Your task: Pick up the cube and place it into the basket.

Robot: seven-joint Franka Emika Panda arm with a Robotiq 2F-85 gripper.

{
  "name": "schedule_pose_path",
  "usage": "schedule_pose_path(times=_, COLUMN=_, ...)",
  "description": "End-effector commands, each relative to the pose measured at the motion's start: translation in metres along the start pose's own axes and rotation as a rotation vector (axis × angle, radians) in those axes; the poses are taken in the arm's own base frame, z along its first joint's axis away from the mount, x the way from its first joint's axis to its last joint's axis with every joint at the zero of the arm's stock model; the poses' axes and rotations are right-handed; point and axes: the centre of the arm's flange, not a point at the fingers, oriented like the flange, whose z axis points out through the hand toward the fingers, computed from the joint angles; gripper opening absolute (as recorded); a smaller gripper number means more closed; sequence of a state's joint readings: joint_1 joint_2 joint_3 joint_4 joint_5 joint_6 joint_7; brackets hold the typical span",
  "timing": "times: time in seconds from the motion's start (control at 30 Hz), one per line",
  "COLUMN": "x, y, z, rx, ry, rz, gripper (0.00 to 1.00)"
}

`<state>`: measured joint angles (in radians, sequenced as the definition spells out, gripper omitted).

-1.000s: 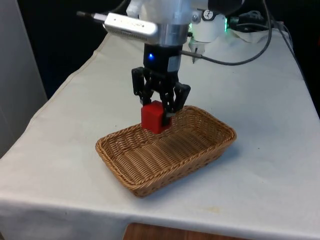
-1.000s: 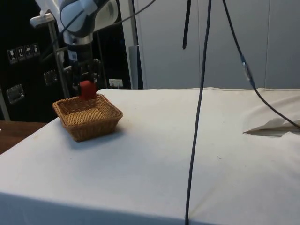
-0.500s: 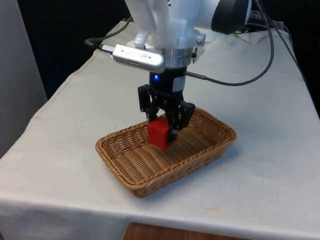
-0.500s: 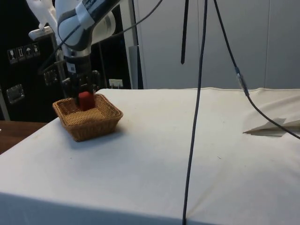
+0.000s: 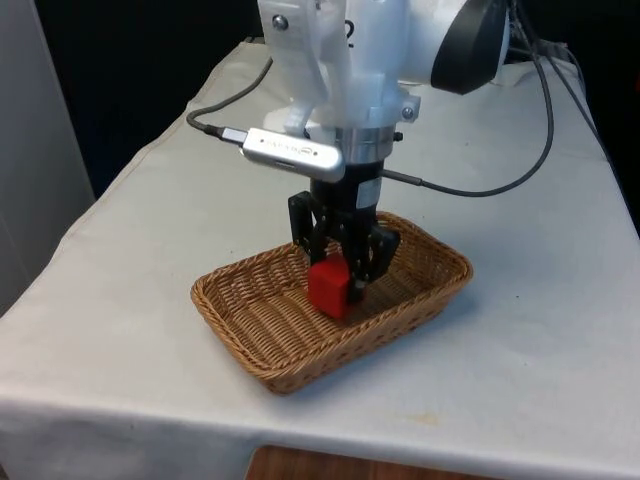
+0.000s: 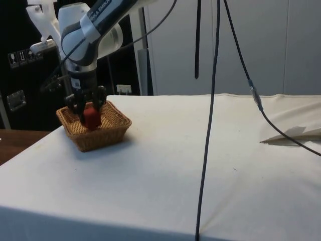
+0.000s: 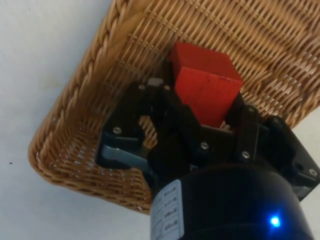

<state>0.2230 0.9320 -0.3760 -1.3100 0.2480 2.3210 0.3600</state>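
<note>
Wrist view: claw point(image 7: 202, 107) grips red cube point(image 7: 207, 82) above weave | front view: cube inside basket point(image 5: 250, 345), near the middle

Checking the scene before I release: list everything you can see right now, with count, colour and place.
cube: one, red, held low inside the basket, between the claw's fingers.
basket: one, tan wicker, rectangular, on the cloth near the table's near edge in the front view.
cloth: one, white, covering the table.
cables: several, dark, hanging in front of the side view and trailing from the arm.
cabinets: dark, behind the table in the side view.
arm: one, white, reaching down over the basket.
claw: one, black, shut on the cube inside the basket.
</note>
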Motion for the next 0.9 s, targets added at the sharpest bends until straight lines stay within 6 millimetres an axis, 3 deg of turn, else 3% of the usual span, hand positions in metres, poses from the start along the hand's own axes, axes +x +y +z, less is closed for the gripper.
schedule_pose_path(times=0.0, x=0.000, y=-0.002, z=0.003, rx=0.009, ry=-0.004, rz=0.004, gripper=0.00)
schedule_pose_path(times=0.1, x=0.002, y=-0.002, z=0.001, rx=0.005, ry=0.001, rz=0.002, gripper=0.00)
schedule_pose_path(times=0.2, x=0.003, y=-0.002, z=0.001, rx=0.004, ry=0.001, rz=0.002, gripper=0.09)
schedule_pose_path(times=0.3, x=0.003, y=-0.002, z=0.000, rx=0.004, ry=0.003, rz=0.002, gripper=0.36)
schedule_pose_path(times=0.37, x=0.003, y=-0.002, z=0.000, rx=0.002, ry=0.003, rz=0.002, gripper=0.70)
schedule_pose_path(times=0.43, x=0.003, y=-0.002, z=0.000, rx=0.001, ry=0.006, rz=0.000, gripper=0.89)
schedule_pose_path(times=0.47, x=0.003, y=-0.002, z=-0.001, rx=0.002, ry=0.004, rz=0.001, gripper=0.89)
schedule_pose_path(times=0.5, x=0.003, y=-0.002, z=-0.001, rx=0.001, ry=0.004, rz=0.001, gripper=0.97)
schedule_pose_path(times=0.77, x=0.004, y=0.001, z=-0.009, rx=-0.001, ry=0.005, rz=0.000, gripper=1.00)
schedule_pose_path(times=0.8, x=0.005, y=-0.001, z=-0.002, rx=-0.001, ry=0.008, rz=0.001, gripper=1.00)
schedule_pose_path(times=0.87, x=0.005, y=0.003, z=-0.017, rx=-0.002, ry=0.005, rz=0.001, gripper=1.00)
